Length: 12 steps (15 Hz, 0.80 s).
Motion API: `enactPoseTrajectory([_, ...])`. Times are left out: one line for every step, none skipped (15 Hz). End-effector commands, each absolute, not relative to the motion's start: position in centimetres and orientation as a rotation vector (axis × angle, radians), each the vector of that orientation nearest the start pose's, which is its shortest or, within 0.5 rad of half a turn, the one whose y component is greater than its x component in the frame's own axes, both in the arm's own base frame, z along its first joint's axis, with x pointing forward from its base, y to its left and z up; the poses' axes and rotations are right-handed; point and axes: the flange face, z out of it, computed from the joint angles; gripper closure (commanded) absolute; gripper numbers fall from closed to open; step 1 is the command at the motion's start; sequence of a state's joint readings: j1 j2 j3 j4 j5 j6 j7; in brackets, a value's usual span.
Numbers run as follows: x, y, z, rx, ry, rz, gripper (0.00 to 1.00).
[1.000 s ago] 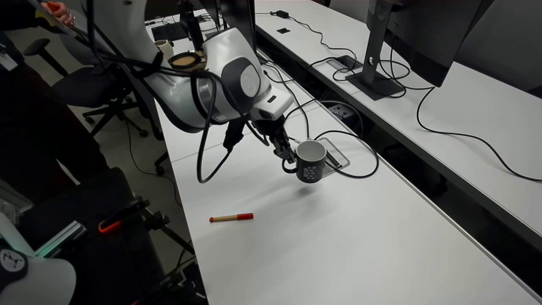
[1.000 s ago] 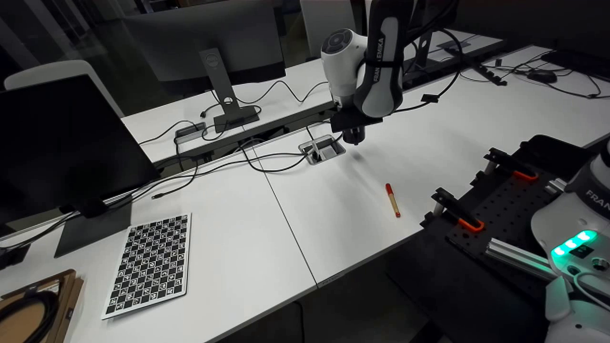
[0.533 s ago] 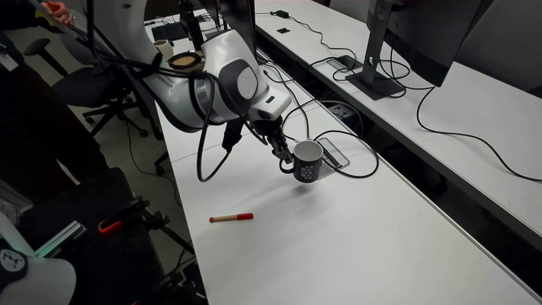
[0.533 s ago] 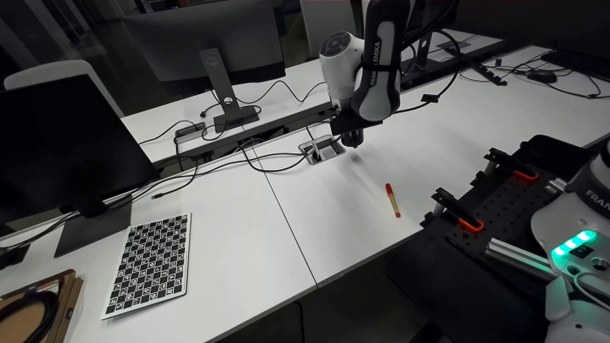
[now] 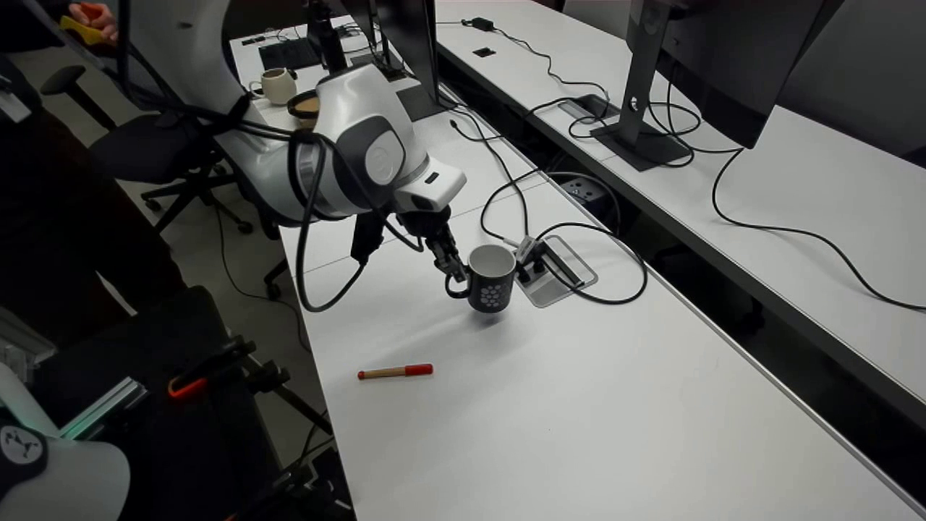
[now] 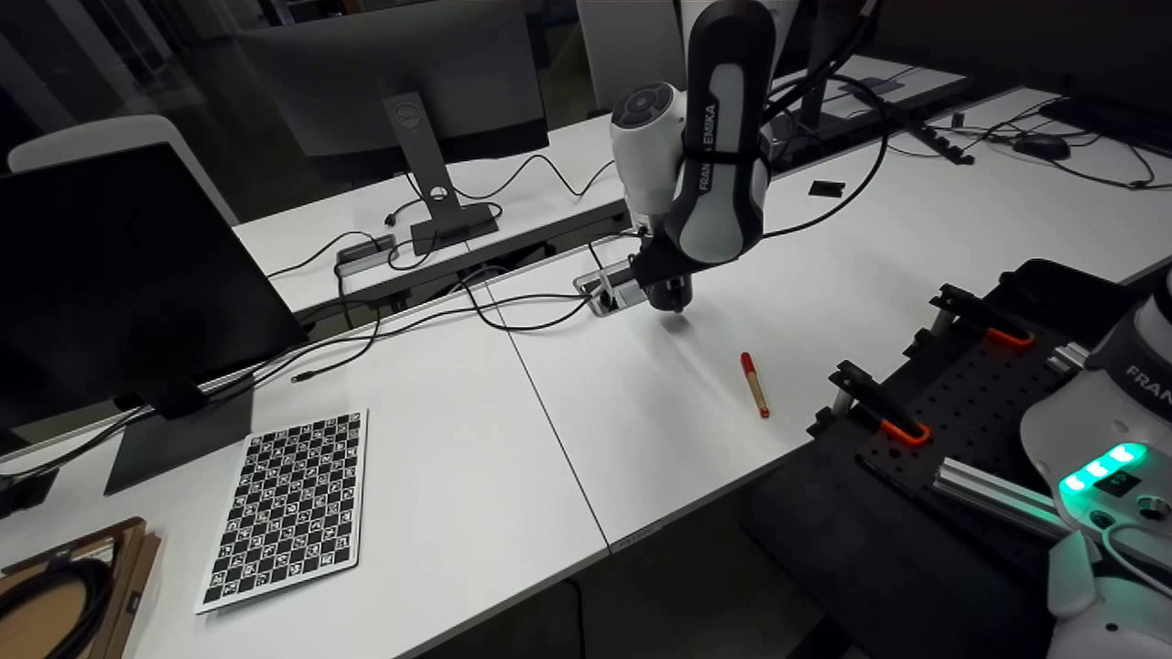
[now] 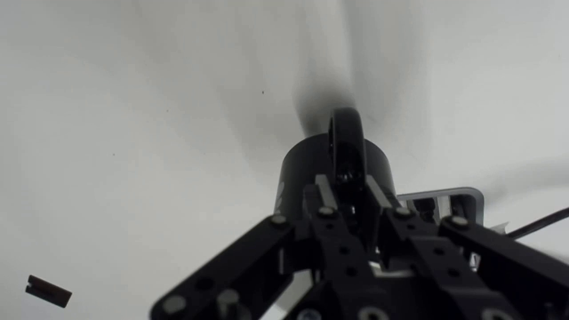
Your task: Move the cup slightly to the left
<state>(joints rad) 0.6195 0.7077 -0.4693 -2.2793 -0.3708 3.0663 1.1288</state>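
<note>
The small dark grey mug (image 5: pixel 492 291), marked with pale hexagons on its side, is upright over the white desk (image 5: pixel 651 420), mouth up; an exterior view shows its inside as a plain, paler grey. It seems just clear of the surface, with a soft shadow below its base. It is just beside the silver-framed, recessed cable well (image 5: pixel 548 291), between that and the slim red-and-tan pen (image 5: pixel 396 371) lying on the desk. In the well are black and pale connectors (image 5: pixel 536 266), and a thin black cable (image 5: pixel 644 278) loops out beside it. Farther back stands a rounded cream mug (image 5: pixel 278 87); its contents cannot be made out. In an exterior view, a flat brown cardboard stack (image 6: pixel 137 581) bears a coil of black cord (image 6: pixel 96 595).

The jaws are nearly together, parted only by the thickness of the dark mug's glossy loop handle (image 7: pixel 347 138). Their pale grey pads (image 7: pixel 326 192) grip its upper part from both sides, and the rest of the loop shows below. Whether the tips also touch the mug's wall, I cannot tell.
</note>
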Motion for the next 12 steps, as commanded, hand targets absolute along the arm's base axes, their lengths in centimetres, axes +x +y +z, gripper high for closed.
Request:
enactPoseTrajectory([48.4, 8.7, 8.1, -3.192, 0.821, -0.377, 0.96])
enactPoseTrajectory([47.7, 9.0, 7.8, -3.187, 0.813, -0.35, 0.96])
enactPoseTrajectory([47.2, 9.3, 7.6, -3.178, 0.777, -0.331, 0.96])
enactPoseTrajectory([46.7, 9.6, 7.4, -3.173, 0.741, -0.321, 0.96])
enactPoseTrajectory([46.2, 9.8, 7.1, -3.168, 0.701, -0.304, 0.96])
enactPoseTrajectory([45.7, 10.1, 6.8, -3.161, 0.666, -0.286, 0.96])
enactPoseTrajectory([45.2, 10.2, 6.6, -3.161, 0.638, -0.264, 0.96])
enactPoseTrajectory([44.7, 10.4, 6.3, -3.155, 0.616, -0.242, 0.96])
enactPoseTrajectory([44.2, 10.6, 6.1, -3.152, 0.6, -0.212, 0.96])
enactPoseTrajectory([43.8, 10.6, 5.9, -3.147, 0.594, -0.199, 0.96])
enactPoseTrajectory([43.7, 10.6, 5.8, -3.14, 0.59, -0.222, 0.96])
enactPoseTrajectory([43.6, 10.4, 5.8, -3.131, 0.565, -0.286, 0.96])
